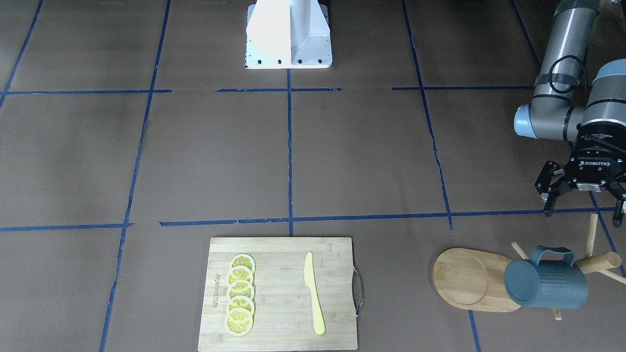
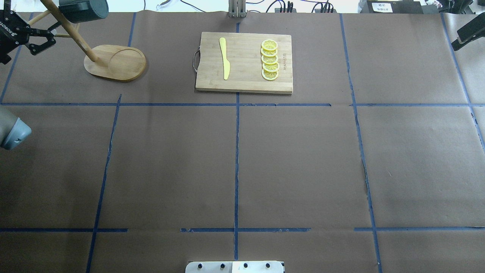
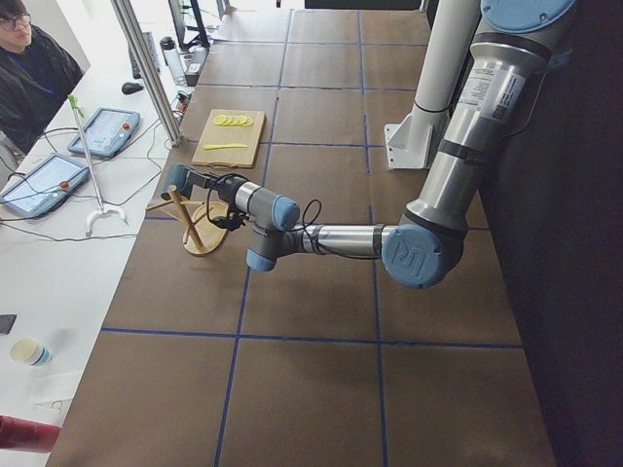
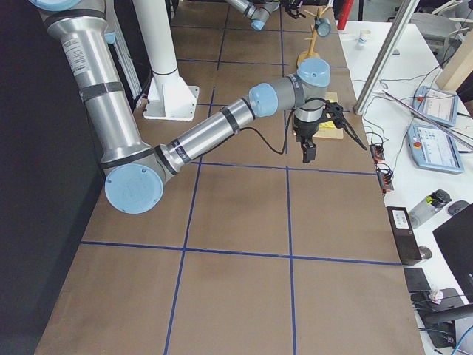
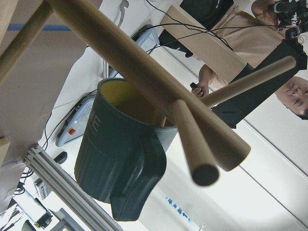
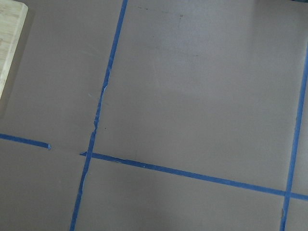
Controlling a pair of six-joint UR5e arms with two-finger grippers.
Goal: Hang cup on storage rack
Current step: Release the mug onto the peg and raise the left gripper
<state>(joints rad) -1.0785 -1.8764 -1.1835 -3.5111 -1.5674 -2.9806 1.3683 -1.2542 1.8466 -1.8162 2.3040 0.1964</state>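
The dark teal cup [image 1: 547, 286] hangs with its mouth over a peg of the bamboo storage rack [image 1: 464, 278], tipped on its side with its bottom facing the front camera. It also shows in the overhead view [image 2: 81, 9], and in the left wrist view [image 5: 120, 163] with its yellow inside. My left gripper [image 1: 583, 212] is open and empty, just behind the rack and clear of the cup. My right gripper [image 4: 307, 151] hovers over bare table at the far right. Only part of it shows in the overhead view [image 2: 470, 32], but its jaws are open.
A bamboo cutting board [image 1: 279, 318] with lemon slices [image 1: 240, 300] and a yellow knife [image 1: 313, 293] lies mid-table on the operators' side. The robot base [image 1: 288, 34] is opposite it. Blue tape lines cross the brown table. An operator [image 3: 29, 68] sits beyond the table edge.
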